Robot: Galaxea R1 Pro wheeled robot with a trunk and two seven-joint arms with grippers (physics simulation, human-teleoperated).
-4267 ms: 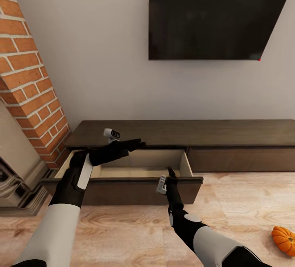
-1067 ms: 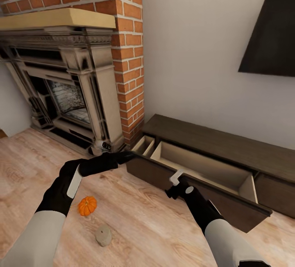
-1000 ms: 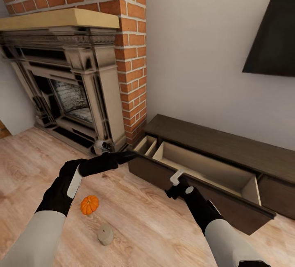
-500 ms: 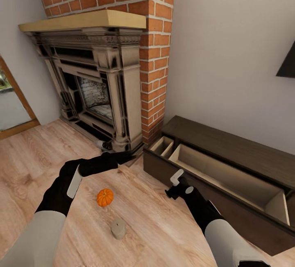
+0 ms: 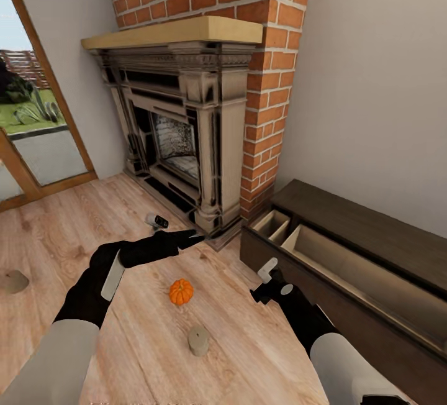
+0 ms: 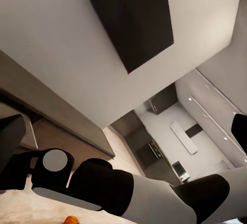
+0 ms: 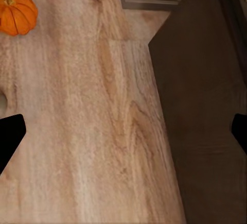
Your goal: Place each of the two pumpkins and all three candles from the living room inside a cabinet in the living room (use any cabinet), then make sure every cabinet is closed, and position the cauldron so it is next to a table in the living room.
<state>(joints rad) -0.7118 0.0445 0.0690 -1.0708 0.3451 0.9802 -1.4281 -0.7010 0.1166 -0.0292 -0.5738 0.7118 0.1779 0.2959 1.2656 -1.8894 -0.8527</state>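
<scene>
Head view, left to right: a candle [image 5: 12, 281] at the far left edge of the floor, our left gripper [image 5: 156, 221] held over the floor, jaw state we can't tell. A pumpkin [image 5: 181, 292] sits between both arms, with a second candle [image 5: 198, 340] just nearer us. Our right gripper [image 5: 267, 269] has its fingers spread wide and empty. The cabinet [image 5: 335, 256], drawer open, stands right. We judge the pumpkin lies below-left of the right gripper, roughly equally reachable by either arm.
</scene>
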